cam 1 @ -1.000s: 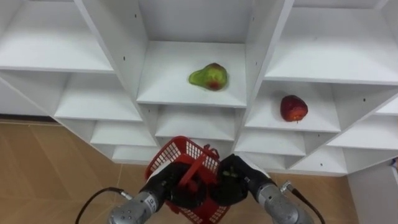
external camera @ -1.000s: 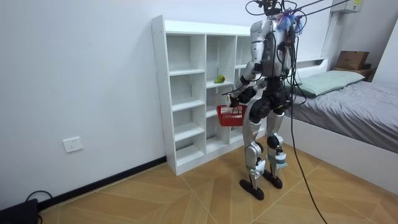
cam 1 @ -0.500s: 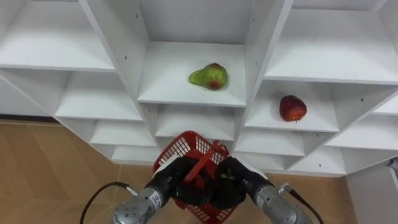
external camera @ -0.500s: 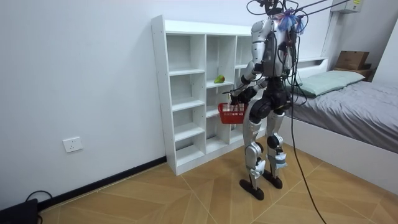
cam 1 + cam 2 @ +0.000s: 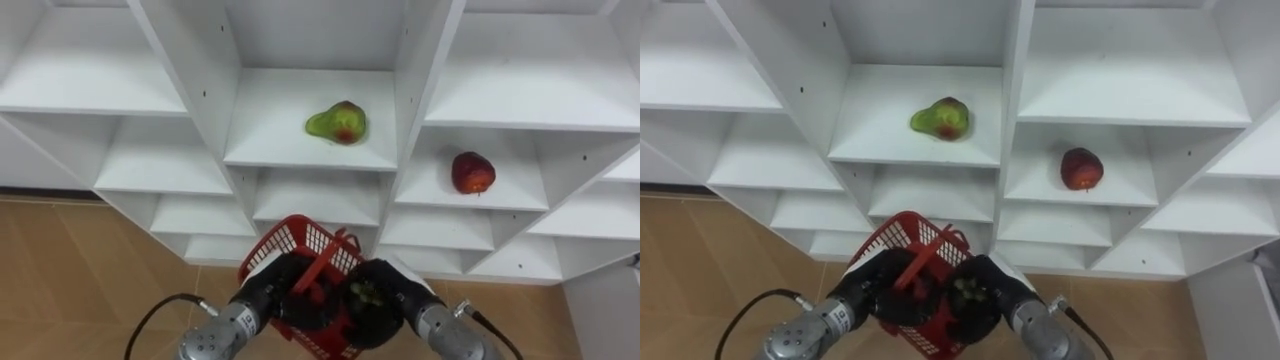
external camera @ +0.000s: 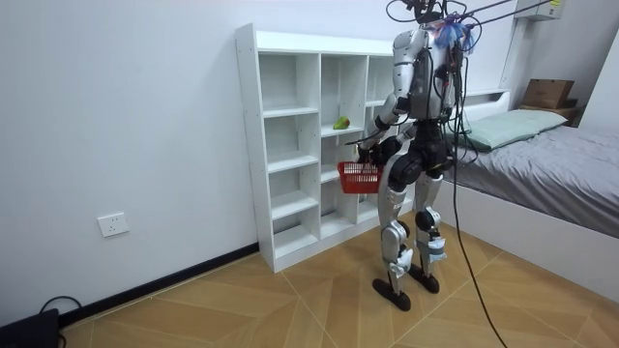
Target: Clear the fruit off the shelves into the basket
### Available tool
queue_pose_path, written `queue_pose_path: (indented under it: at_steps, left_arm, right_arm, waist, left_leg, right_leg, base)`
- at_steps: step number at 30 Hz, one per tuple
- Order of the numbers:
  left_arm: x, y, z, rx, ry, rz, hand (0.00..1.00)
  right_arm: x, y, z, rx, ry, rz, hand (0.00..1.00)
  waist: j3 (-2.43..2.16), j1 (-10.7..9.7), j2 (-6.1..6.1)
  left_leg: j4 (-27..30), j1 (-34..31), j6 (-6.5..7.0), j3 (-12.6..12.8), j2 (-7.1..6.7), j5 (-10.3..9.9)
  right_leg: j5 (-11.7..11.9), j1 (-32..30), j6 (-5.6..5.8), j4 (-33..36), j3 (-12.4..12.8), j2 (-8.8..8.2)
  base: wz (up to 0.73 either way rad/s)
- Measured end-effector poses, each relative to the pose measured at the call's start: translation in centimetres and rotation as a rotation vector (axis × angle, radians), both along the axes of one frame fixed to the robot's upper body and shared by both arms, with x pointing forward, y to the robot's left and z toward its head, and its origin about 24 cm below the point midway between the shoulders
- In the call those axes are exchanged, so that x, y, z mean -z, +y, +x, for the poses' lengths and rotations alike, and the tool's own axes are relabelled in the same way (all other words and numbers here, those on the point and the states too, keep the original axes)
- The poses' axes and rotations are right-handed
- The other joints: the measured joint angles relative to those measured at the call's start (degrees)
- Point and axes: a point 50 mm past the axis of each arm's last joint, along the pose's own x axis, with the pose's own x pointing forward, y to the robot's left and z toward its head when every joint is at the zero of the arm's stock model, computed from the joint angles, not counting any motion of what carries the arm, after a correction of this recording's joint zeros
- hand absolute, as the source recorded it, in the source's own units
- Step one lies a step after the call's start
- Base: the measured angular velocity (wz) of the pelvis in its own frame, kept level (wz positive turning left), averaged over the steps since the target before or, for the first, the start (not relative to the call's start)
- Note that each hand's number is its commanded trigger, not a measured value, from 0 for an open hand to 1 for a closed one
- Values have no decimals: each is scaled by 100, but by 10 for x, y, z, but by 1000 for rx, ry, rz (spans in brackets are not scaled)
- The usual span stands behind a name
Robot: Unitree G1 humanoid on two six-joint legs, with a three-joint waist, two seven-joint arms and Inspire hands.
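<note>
A green and red pear (image 5: 336,123) lies on the middle shelf of the white closet (image 5: 420,60). A red apple (image 5: 472,172) sits one compartment to the right and a little lower. Below them, in front of my body, hangs a red mesh basket (image 5: 296,243). My left hand (image 5: 272,296) is curled round its red handle. My right hand (image 5: 378,303) is over the right part of the basket's open top, starting to open, with a dark greenish patch at its palm; what is in it is hidden. In the room view I stand facing the closet with the basket (image 6: 359,176) at hip height.
The other closet compartments hold nothing. Wooden floor (image 5: 70,270) lies below the shelves. In the room view a bed (image 6: 542,155) stands behind me at the room view's right, and a bare white wall (image 6: 116,116) is on its left.
The basket and both hands have swayed a little right and then back left. Both fruits lie where they were.
</note>
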Motion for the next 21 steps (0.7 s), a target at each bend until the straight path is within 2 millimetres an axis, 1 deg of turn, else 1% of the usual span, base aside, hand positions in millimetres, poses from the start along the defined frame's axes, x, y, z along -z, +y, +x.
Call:
queue_pose_path:
  at_steps: [4, 15, 21]
  left_arm:
    - [1, -5, -2, 15, 10, -10, 100]
    - [4, -3, -3, 5, 46, 2, 100]
    - [4, -1, -2, -24, 57, -18, 100]
  right_arm:
    - [7, -1, -4, 42, 68, 58, 0]
    - [5, -1, -1, 193, 111, 220, 0]
    - [9, 0, -3, 254, 140, 268, 0]
  waist:
    - [-1, -8, 5]
    - [-1, -52, 6]
    - [-1, -165, 5]
  left_leg:
    - [-4, 0, 0, -10, 3, 0]
    - [15, 6, -1, -30, 2, 0]
    - [15, 54, 0, -26, 1, 0]
  right_leg:
    - [0, 0, 0, -2, 0, 4]
    - [0, 24, 0, -9, -36, 0]
    - [0, 76, 0, -10, -35, 0]
  base:
    - [0]
    - [1]
    - [0]
